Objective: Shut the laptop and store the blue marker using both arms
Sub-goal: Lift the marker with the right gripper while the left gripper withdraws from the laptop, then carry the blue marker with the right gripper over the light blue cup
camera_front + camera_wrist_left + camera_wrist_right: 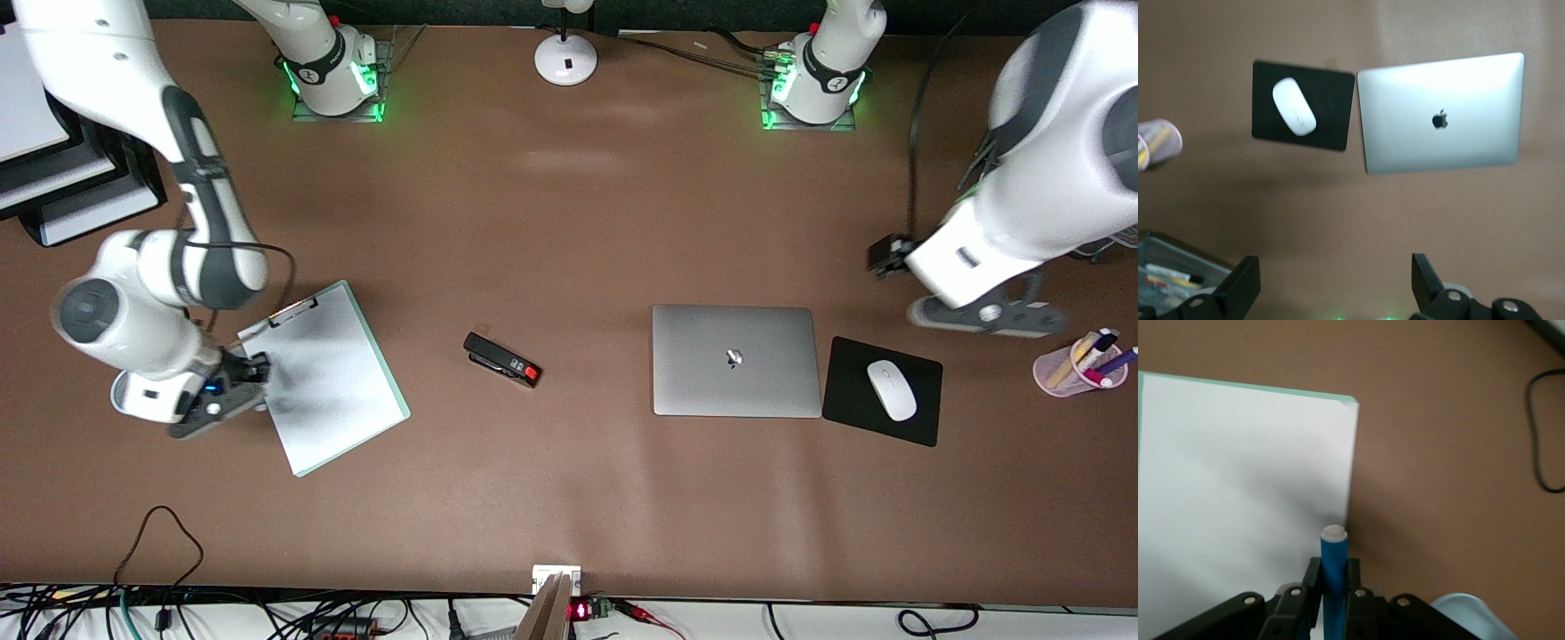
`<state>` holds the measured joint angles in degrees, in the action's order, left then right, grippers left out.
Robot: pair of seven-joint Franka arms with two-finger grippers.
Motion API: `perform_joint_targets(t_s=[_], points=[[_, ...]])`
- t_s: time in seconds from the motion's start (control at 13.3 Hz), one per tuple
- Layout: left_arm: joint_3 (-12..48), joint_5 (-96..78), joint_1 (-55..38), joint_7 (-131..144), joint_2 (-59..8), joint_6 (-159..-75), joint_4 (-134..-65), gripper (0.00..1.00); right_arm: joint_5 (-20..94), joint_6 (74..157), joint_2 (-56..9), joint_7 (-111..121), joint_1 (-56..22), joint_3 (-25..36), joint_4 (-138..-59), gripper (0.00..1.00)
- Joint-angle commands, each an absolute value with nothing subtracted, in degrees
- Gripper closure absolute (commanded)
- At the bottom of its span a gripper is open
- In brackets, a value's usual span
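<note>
The silver-grey laptop [735, 360] lies closed on the table with its apple logo up; it also shows in the left wrist view [1441, 113]. My right gripper [242, 373] is over the edge of the clipboard. In the right wrist view it [1333, 579] is shut on the blue marker [1334, 553], whose pale end sticks out past the fingertips. My left gripper [987, 316] hangs high over the table on my side of the mouse pad. In the left wrist view it [1335, 283] is open wide and empty.
A black mouse pad [925, 418] with a white mouse [892, 389] lies beside the laptop. A pink pen cup [1080, 366] stands at the left arm's end. A black stapler [502, 360] lies mid-table. The clipboard [329, 382] holds white paper. Trays [53, 178] sit at the right arm's end.
</note>
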<state>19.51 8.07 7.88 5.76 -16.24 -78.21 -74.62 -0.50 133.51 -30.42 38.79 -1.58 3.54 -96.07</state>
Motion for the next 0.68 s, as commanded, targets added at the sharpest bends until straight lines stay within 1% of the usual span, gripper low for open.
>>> perform_joint_targets(t_s=[0.0,0.08,0.15,0.3,0.53,0.6], points=[[18.7,4.5,12.0,-0.9,-12.5,-77.1,-76.4,0.0,1.9,133.7,-27.5,48.5,1.9,2.6,-97.1,0.91],[17.5,4.1,11.6,-1.9,-10.3,-78.4,-79.5,0.0,4.4,133.6,-26.9,52.4,2.5,2.6,-97.2,0.91],[13.8,4.0,9.6,-2.4,-7.6,-80.7,-82.7,0.0,6.9,133.6,-26.9,57.1,3.1,2.7,-97.0,0.91],[5.1,4.0,2.4,-2.4,-3.3,-84.7,-88.7,0.0,13.6,133.1,-27.2,68.2,4.7,2.7,-95.4,0.92],[-0.2,4.0,-1.8,-1.8,1.4,-92.5,-97.5,0.0,21.2,130.3,-26.8,82.1,7.2,2.7,-94.5,0.92],[-1.0,4.0,-3.0,-1.5,1.8,-92.9,-98.1,0.0,24.0,126.9,-26.9,86.4,8.2,2.8,-92.8,0.92]])
